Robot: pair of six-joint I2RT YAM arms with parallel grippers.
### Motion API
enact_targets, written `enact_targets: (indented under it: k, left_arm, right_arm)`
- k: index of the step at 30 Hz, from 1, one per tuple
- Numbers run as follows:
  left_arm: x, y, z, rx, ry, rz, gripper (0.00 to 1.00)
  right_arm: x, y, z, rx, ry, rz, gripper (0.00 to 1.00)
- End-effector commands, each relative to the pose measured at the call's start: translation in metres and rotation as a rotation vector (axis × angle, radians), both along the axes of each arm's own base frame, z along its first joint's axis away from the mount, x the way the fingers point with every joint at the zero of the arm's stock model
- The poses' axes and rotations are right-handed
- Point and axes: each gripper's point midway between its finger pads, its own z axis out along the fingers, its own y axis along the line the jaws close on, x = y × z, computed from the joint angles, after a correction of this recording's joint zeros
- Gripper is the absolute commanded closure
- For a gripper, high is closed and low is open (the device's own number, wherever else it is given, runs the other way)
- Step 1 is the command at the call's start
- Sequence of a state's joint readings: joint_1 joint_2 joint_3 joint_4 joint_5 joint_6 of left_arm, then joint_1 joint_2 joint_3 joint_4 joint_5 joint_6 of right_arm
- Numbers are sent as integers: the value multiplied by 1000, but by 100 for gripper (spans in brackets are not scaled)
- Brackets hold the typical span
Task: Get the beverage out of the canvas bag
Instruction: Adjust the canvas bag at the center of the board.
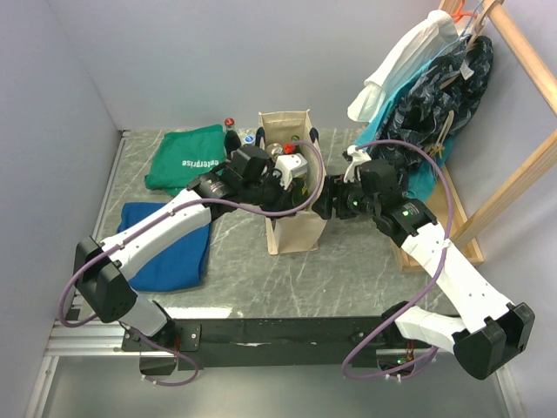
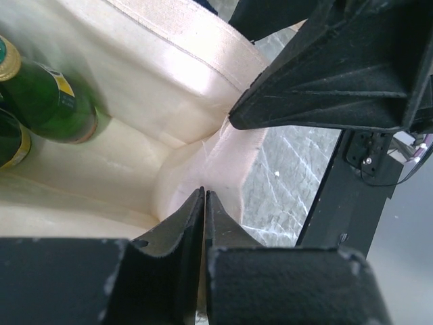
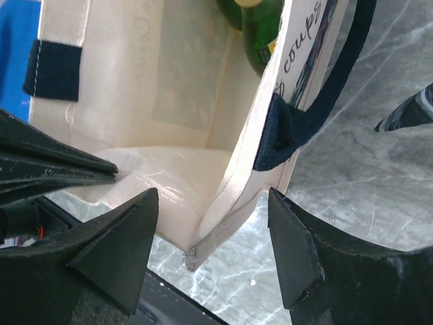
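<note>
- While both arms reach in toward the middle of the table (image 1: 348, 274), the canvas bag (image 1: 294, 233) stands upright there with its mouth open to the top, and one gripper is at each side of it.
- The left gripper (image 2: 204, 198) has its fingers pressed together, with only a thin line between them. The tips are at the rim of the bag, close to a corner. I cannot tell whether a fold of canvas is pinched between them.
- The right gripper (image 3: 211, 203) has its fingers apart. The side wall of the bag, at a corner seam, passes between the two fingers, and no finger visibly touches the cloth.
- A navy handle (image 3: 325, 95) loops out from the outer face of this wall, where there is also some printed lettering.
- The beverage is inside the bag. Two green bottles (image 2: 51, 101) show side by side deep in it, at the left edge of the left wrist view. One has a gold cap and a yellow label.
- No gripper touches a bottle.
- On the table to the left of the bag lie a green cloth (image 1: 187, 155), farther back, and a blue cloth (image 1: 170, 239), nearer and partly under the left arm.
- At the right side, clothes (image 1: 435, 78) hang on a wooden rack (image 1: 513, 187).
</note>
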State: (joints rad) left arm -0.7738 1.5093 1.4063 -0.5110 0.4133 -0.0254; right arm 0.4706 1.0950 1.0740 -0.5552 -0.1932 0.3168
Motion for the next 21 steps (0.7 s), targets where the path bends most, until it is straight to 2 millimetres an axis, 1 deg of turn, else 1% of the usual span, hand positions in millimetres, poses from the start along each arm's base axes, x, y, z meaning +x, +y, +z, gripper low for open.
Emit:
enact_targets:
  k: [1,4,5,6,7,8,9,12,13,14,15,16,17,20,21]
  left_arm:
    - [-1,3,-12,39,-2,14,90]
    - [12,5,-4,24,-45,92,87]
    - [21,10,-2,33,-62,151,79]
    - [26,13,3,26,-81,189,77]
    - [33,15,7,24,-101,228,77]
    - [40,17,14,9,-128,269,69]
    - [44,18,23,-12,-150,295,57]
    - [56,18,50,-87,-209,357,48]
    - [59,18,60,-108,-226,371,41]
    - [63,18,67,-123,-243,386,32]
    - [67,16,71,-130,-258,394,29]
    - [70,14,81,-146,-272,395,26]
    - [72,13,84,-150,-280,400,24]
    - [80,5,95,-173,-292,403,18]
    - [87,5,98,-174,-307,431,18]
  right_arm:
    - [-12,-4,-5,-35,21,40,28]
    - [-15,-5,-9,-46,33,47,28]
    - [-15,-5,-10,-52,34,51,28]
    - [-16,-6,-11,-56,38,52,28]
    - [-16,-7,-12,-61,39,50,28]
    - [-16,-8,-13,-67,39,48,28]
    - [-16,-8,-12,-67,37,48,28]
    - [-16,-9,-13,-70,36,48,28]
    - [-17,-8,-13,-69,35,50,28]
    - [-17,-8,-14,-70,38,50,28]
    - [-17,-8,-14,-69,40,55,28]
    - [-17,-7,-14,-68,41,57,28]
    - [-18,-7,-15,-69,45,59,28]
    - [-19,-7,-15,-72,44,60,28]
    - [-20,-9,-15,-73,43,56,28]
